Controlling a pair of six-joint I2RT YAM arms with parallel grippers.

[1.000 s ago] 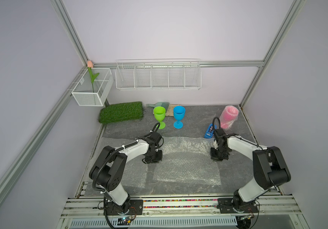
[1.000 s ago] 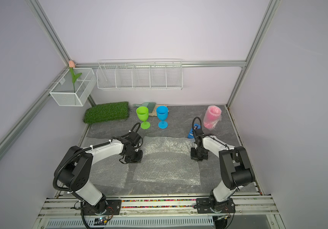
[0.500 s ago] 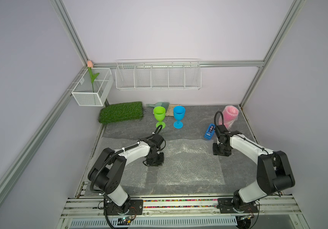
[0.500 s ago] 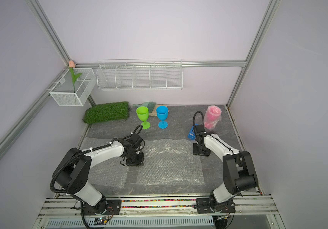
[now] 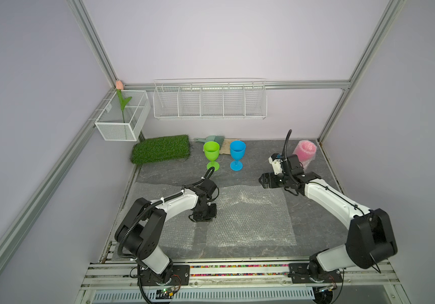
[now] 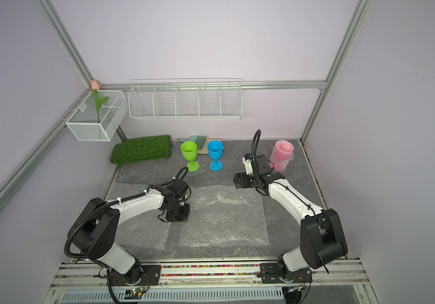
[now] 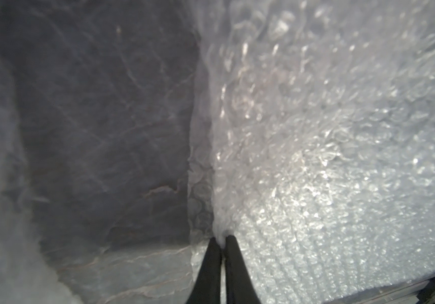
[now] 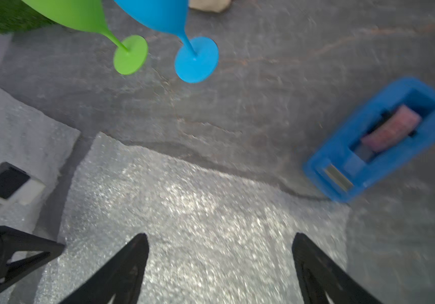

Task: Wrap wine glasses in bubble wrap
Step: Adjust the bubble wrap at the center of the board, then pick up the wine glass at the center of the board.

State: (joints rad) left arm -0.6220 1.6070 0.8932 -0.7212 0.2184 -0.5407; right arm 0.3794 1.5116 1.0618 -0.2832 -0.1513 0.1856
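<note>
Pinches left edge of middle bubble wrap [image 5: 250,215] in left claw [image 7: 222,238], tips clamped on it; hangs right claw [image 8: 220,237] wide apart, empty, above its far edge. Risks dragging sheet crooked or tearing under one-sided pull. Leaves green goblet [image 5: 211,154], blue goblet [image 5: 237,154] bare, upright near table [image 5: 258,163] far edge; pink goblet [image 5: 304,152] wrapped, far right corner. Could snag tape dispenser [image 8: 379,139] beside sheet

We see the green goblet [image 5: 211,155] and the blue goblet [image 5: 237,155] upright and bare, side by side, well beyond the left gripper [image 7: 222,238]. The pink goblet [image 5: 305,152] stands just behind the right gripper [image 8: 220,237], already inside bubble wrap. One flat bubble wrap sheet [image 5: 250,215] lies below the right gripper, its edge pinched in the left gripper. A second sheet [image 5: 176,234] lies beside it.
</note>
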